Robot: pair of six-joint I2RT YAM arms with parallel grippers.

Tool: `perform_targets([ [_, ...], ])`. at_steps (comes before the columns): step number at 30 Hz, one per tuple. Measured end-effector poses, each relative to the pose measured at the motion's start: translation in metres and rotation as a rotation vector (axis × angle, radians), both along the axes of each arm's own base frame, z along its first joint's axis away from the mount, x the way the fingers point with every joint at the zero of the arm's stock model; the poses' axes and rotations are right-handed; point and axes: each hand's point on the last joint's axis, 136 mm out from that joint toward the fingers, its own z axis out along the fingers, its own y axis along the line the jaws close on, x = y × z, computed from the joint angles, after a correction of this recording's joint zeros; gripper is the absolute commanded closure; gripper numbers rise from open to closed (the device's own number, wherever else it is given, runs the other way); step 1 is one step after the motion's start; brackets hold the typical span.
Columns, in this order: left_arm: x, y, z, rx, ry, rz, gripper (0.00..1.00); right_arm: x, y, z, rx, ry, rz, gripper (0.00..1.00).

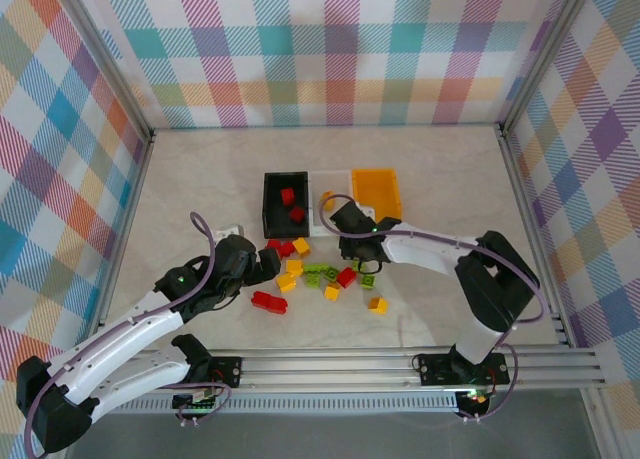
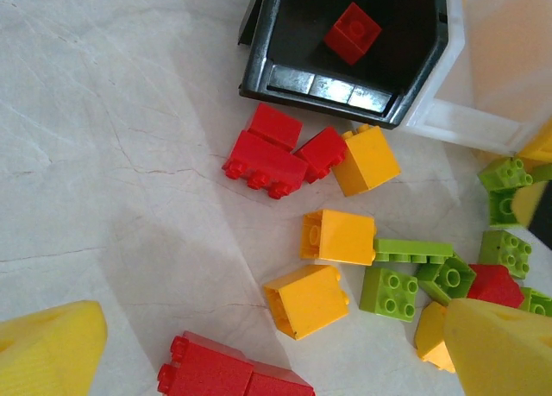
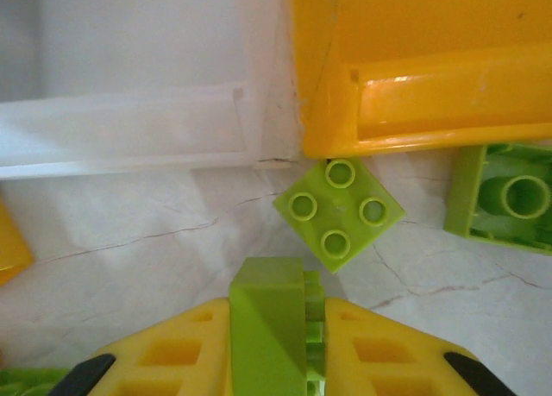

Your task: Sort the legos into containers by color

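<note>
Right wrist view: the right gripper (image 3: 276, 311) has a green brick (image 3: 259, 327) pinched between its yellow fingers (image 3: 172, 353), held just off the table (image 3: 129, 232) in front of the gap where the white bin (image 3: 129, 128) meets the orange bin (image 3: 414, 111). So the step in hand is a carry: the brick is gripped and needs a bin. From above, the black bin (image 1: 270, 217) holds red bricks (image 1: 288, 195) and the white one seems to hold a yellow brick (image 1: 327, 194), so I'd guess green goes in the orange bin. The next move would call for lifting clear of the near wall, shifting over the orange opening, then letting go. A loose green piece (image 3: 339, 210) lies just under that bin's rim and should not get knocked.

The right arm reaches in from the right, forearm stretched low across the table, wrist tipped down at the bins' near edge. The left gripper (image 1: 262, 266) hangs well above the table at the left end of the pile (image 1: 315, 274), its fingers (image 2: 52, 353) spread wide and holding nothing, with red, yellow and green bricks lying on the table between and ahead of them, near the black bin.
</note>
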Motion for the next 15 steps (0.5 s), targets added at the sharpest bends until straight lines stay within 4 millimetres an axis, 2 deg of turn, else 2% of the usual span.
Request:
perform_targets([
  [6,-0.001,0.001,0.004,-0.012,-0.013,0.000,0.00,-0.003,0.001,0.066,0.113,-0.122,0.019,0.74],
  [8,-0.001,0.001,0.006,-0.017,-0.018,0.000,0.00,0.002,-0.003,0.083,0.123,-0.150,0.014,0.74],
  [12,-0.003,0.003,0.001,-0.011,-0.009,0.001,0.00,0.042,-0.021,0.111,0.122,-0.201,-0.056,0.73],
  [15,-0.007,0.006,-0.004,-0.003,0.002,0.002,0.00,0.076,-0.031,0.115,0.106,-0.212,-0.107,0.73],
])
